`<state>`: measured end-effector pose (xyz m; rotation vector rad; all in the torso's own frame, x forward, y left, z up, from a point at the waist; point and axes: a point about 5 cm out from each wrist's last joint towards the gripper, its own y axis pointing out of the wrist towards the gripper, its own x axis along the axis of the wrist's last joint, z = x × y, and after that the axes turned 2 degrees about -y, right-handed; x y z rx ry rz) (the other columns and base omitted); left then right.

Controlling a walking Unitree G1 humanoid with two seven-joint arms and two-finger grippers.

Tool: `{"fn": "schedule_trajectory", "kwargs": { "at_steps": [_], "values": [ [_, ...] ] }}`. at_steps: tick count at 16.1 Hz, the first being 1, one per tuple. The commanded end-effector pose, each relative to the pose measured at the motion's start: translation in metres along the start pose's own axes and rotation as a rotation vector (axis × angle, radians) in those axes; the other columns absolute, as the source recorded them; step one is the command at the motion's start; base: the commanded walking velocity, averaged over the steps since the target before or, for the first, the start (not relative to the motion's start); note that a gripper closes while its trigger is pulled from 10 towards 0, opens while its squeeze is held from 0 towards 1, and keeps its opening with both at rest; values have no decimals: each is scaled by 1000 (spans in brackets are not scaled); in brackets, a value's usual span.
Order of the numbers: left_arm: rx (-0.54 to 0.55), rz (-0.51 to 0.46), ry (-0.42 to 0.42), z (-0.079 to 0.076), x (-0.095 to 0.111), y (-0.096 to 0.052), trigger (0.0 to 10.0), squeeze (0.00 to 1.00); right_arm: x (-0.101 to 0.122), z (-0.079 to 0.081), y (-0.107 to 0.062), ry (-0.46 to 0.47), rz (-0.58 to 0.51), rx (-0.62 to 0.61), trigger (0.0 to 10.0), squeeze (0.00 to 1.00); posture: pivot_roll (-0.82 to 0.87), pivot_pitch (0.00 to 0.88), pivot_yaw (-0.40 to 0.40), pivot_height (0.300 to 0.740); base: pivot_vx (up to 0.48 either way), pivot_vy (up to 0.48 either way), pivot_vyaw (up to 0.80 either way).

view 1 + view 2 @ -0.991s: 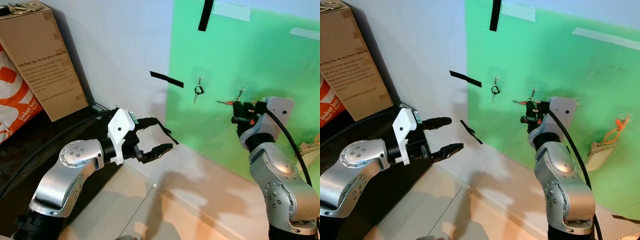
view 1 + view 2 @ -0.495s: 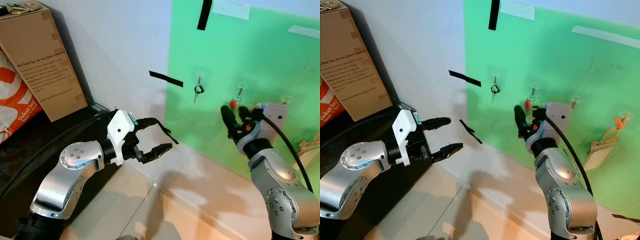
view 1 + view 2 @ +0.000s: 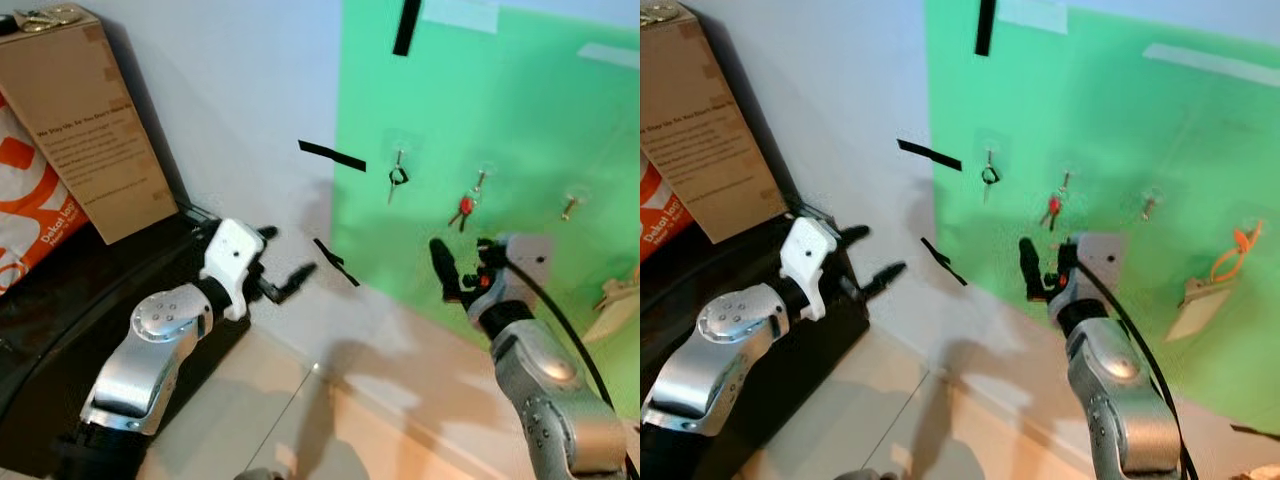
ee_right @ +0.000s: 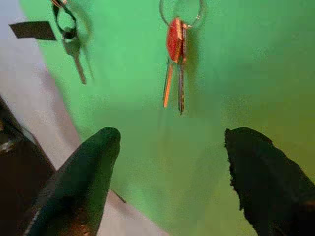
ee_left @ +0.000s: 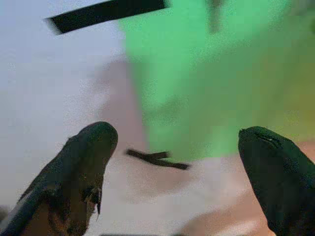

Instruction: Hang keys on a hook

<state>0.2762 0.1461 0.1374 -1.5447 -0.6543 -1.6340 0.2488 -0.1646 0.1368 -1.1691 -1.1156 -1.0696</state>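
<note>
- While both arms are raised before the wall, the red keys (image 3: 461, 210) hang on the middle hook (image 3: 481, 178) of the green panel (image 3: 520, 110), free of any gripper.
- On the hook beside them hangs a dark key (image 3: 396, 180); a further hook (image 3: 571, 204) on the other side carries nothing that I can make out.
- At the far right of the green panel hang an orange loop (image 3: 1230, 255) and a pale tag (image 3: 1193, 300).
- The right gripper (image 3: 462, 268) is below the red keys, apart from them, with its fingers spread and nothing between them.
- The left gripper (image 3: 283, 262) is held out toward the white wall (image 3: 230, 90), its fingers also apart and empty.
- Strips of black tape (image 3: 332, 157) stick on the wall and on the panel.
- A brown cardboard box (image 3: 85, 120) leans against the wall on a dark surface (image 3: 60, 290); small metal things lie on its top, too small to tell.
- An orange and white bag (image 3: 30, 200) stands just beside the box.
- The floor (image 3: 260, 420) below is of pale tiles.
</note>
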Motion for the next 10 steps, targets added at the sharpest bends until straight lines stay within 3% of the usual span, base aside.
{"fn": "schedule_trajectory", "kwargs": {
  "at_steps": [1,3,7,10],
  "values": [
    [94,32,18,3,-11,-6,10000,0,-13,6,0,-28,47,45,10000,1000,-37,0,32,740,0,0,0],
    [149,37,17,0,-14,-11,10000,0,-29,12,2,-16,99,70,10000,1000,-18,0,10,740,0,0,800],
    [236,14,19,-3,-18,-18,10000,0,-34,12,1,61,123,87,10000,1000,-4,0,-16,740,0,0,800],
    [236,13,35,-1,-15,-15,10000,0,-36,12,3,101,116,75,10000,1000,-7,0,3,740,0,0,800]
  ]
}}
